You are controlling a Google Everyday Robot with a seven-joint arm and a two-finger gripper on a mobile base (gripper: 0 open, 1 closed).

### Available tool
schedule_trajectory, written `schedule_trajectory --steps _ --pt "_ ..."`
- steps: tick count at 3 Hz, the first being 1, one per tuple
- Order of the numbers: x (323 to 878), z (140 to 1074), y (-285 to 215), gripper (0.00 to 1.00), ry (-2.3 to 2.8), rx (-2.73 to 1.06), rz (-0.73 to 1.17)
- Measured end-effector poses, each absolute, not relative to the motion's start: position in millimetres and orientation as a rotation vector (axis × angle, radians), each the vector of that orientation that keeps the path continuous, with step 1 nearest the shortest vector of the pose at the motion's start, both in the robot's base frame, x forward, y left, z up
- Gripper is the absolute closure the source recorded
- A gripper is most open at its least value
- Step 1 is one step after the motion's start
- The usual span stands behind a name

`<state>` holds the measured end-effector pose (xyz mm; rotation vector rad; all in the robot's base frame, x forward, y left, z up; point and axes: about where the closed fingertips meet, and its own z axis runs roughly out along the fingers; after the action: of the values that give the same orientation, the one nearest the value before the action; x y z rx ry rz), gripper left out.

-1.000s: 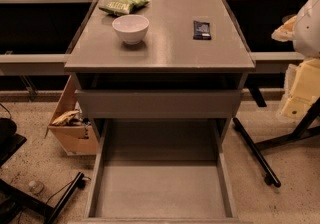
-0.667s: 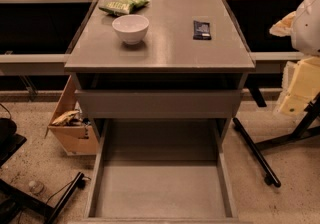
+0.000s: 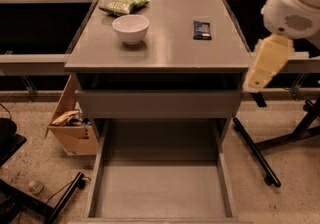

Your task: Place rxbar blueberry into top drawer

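The rxbar blueberry (image 3: pixel 202 29), a small dark bar with white print, lies flat on the right part of the grey cabinet top (image 3: pixel 165 48). The lower drawer (image 3: pixel 160 193) is pulled open at the bottom of the view, its flat grey floor bare. My gripper (image 3: pixel 256 82) hangs on the white arm (image 3: pixel 295 3) at the right, beside the cabinet's right front corner. It is off the bar, nearer the camera and to the bar's right, and holds nothing I can see.
A white bowl (image 3: pixel 130 28) and a green snack bag (image 3: pixel 123 5) sit on the left of the cabinet top. A closed drawer front (image 3: pixel 157 104) is above the open drawer. A tan cardboard box (image 3: pixel 72 128) stands left; black stand legs (image 3: pixel 257 153) lie right.
The arm and gripper have moved left and a little up, from the right edge toward the cabinet's right front corner. The bar, bowl and drawer have not moved.
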<state>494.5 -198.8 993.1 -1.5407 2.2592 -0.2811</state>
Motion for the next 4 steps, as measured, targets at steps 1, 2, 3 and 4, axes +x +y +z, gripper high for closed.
schedule_trajectory --steps 1,2,3,4 --pt "545.2 999.4 -206.1 0.00 2.431 -1.399 -0.401" --pt "598.3 1017.9 -234.7 0.00 2.597 -1.085 -0.584" --pt "645.0 1048.0 -252.0 0.00 2.608 -0.833 -0.790" --pt "654.9 1061.7 -257.9 0.00 2.559 -0.802 -0.822"
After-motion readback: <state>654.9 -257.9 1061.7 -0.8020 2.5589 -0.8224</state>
